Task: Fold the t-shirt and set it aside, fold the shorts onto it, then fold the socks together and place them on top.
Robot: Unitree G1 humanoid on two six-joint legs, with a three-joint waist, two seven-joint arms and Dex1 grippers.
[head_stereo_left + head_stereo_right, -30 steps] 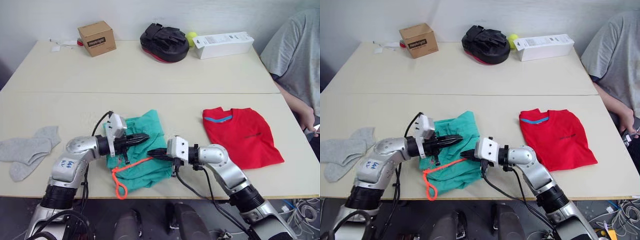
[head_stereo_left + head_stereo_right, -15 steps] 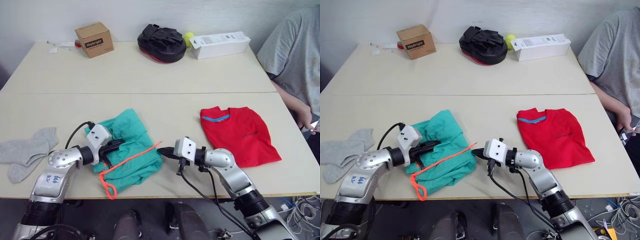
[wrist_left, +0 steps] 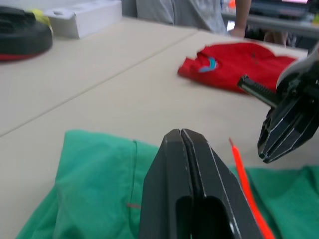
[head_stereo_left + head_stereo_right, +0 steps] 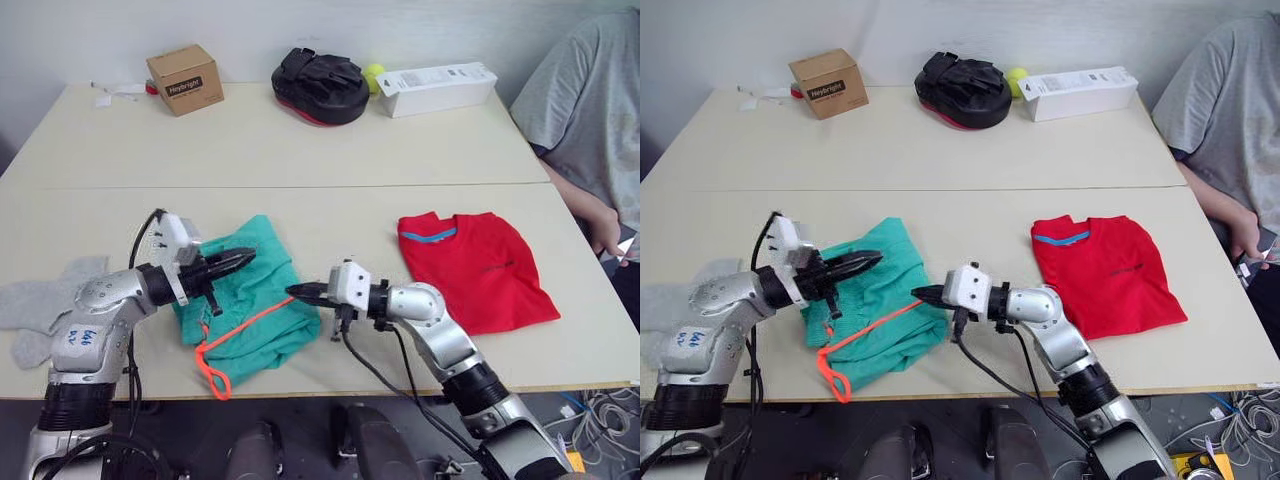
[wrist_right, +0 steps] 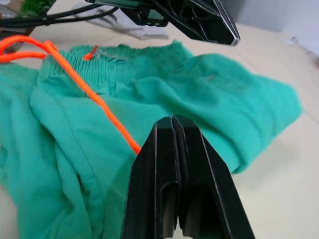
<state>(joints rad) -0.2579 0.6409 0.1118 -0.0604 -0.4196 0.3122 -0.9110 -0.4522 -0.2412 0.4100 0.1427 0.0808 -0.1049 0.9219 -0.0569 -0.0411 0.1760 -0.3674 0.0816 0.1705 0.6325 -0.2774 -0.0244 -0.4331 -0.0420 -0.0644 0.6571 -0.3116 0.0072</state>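
Note:
The teal-green shorts [image 4: 262, 300] lie crumpled near the table's front edge, and their orange drawstring [image 4: 213, 368] trails toward that edge. My left gripper [image 4: 243, 258] is shut and empty, hovering over the shorts' left part. My right gripper [image 4: 292, 292] is also shut, its tips at the shorts' right edge beside the drawstring's end [image 5: 130, 142]. The red t-shirt [image 4: 478, 268] lies folded to the right. At the far left are the grey socks [image 4: 30, 305], partly hidden behind my left arm.
A cardboard box [image 4: 184, 78], a black padded mitt [image 4: 322, 85], a yellow ball [image 4: 373, 72] and a long white box [image 4: 437, 88] stand along the far table. A person in grey [image 4: 590, 130] sits at the right edge.
The shorts shifted left on the table. My left gripper dropped back left, then rose over the shorts. My right gripper pulled away right, then returned to their edge. The drawstring was drawn out straighter.

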